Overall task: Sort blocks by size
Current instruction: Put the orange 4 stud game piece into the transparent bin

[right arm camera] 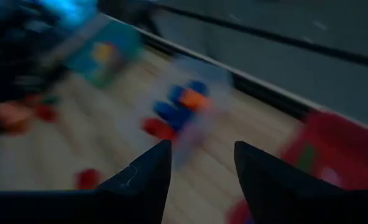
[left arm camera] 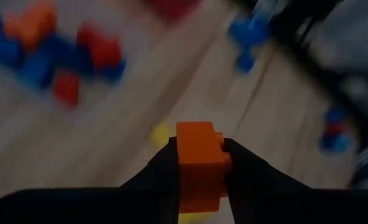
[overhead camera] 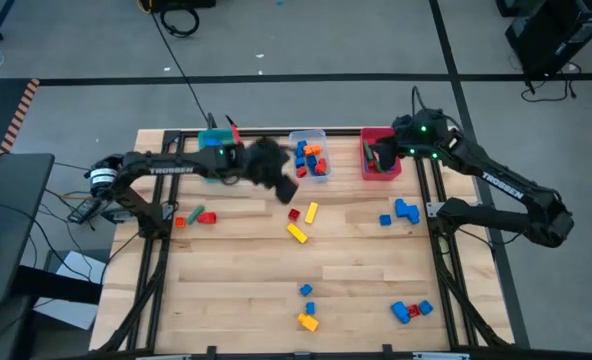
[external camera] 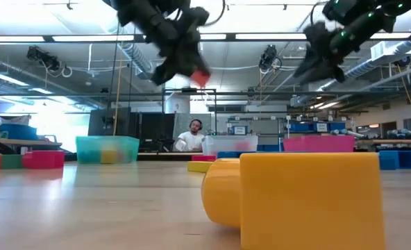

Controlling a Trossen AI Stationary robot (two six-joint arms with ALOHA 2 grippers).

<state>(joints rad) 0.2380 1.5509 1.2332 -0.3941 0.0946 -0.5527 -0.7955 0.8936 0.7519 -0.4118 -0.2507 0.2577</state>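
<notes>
Blocks lie scattered across a pale wooden table (overhead camera: 236,290), seen from above with two dark robot arms reaching in from either side. Nearest the front edge sit an orange-and-yellow block (overhead camera: 307,321) with a small blue block (overhead camera: 306,290) just behind it, and, toward the right front, a cluster of blue and red blocks (overhead camera: 411,310). Around the middle of the table lie two yellow bars (overhead camera: 303,222), a small red block (overhead camera: 294,214) beside them, blue blocks (overhead camera: 404,211) to the right, and an orange, green and red group (overhead camera: 194,217) to the left. Just above the middle, the left gripper (left arm camera: 201,163) hangs in the air over the table, in front of the clear bin; its two fingers (left arm camera: 162,171) are closed tightly on an orange block (left arm camera: 199,162), which sticks out between the tips. Along the far edge stand three bins in a row: a teal bin (overhead camera: 215,139) at left, largely hidden by the left arm, a clear bin (overhead camera: 310,155) in the middle holding blue, red and orange blocks, and a red bin (overhead camera: 379,153) at right. The right gripper (right arm camera: 201,165) hovers over the red bin, its fingers partly spread with nothing between them. In the table-level view, a person (external camera: 189,138) sits far off in the room beyond the table.
</notes>
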